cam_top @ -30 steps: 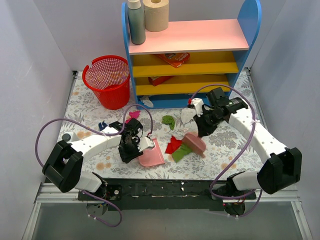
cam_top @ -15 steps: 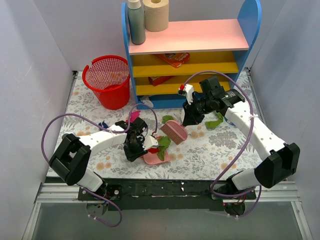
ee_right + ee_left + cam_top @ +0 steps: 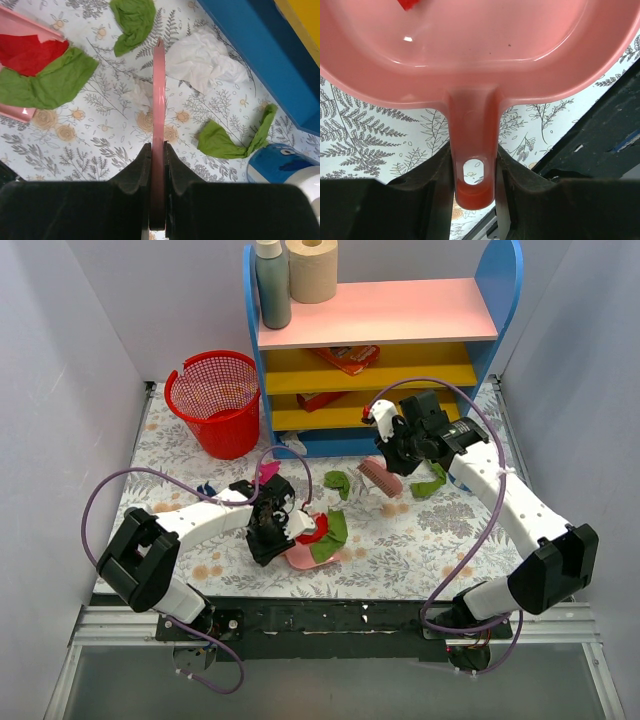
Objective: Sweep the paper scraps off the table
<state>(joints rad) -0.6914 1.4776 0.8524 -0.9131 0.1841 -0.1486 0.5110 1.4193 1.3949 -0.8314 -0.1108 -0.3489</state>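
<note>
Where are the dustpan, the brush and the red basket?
dustpan (image 3: 485, 42): left wrist view, bare inner floor of the pan.
brush (image 3: 159, 115): right wrist view, thin edge of its pink back.
red basket (image 3: 224, 432): top external view, outer mesh wall.

glossy plastic dustpan (image 3: 480, 50), pink plastic brush (image 3: 158, 90), matt crumpled paper scraps (image 3: 50, 82), table (image 3: 110, 150) w/ cloth

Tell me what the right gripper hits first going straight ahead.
The right gripper leads with its brush, likely meeting bare table between the green scrap and white wad; depth unclear.
</note>
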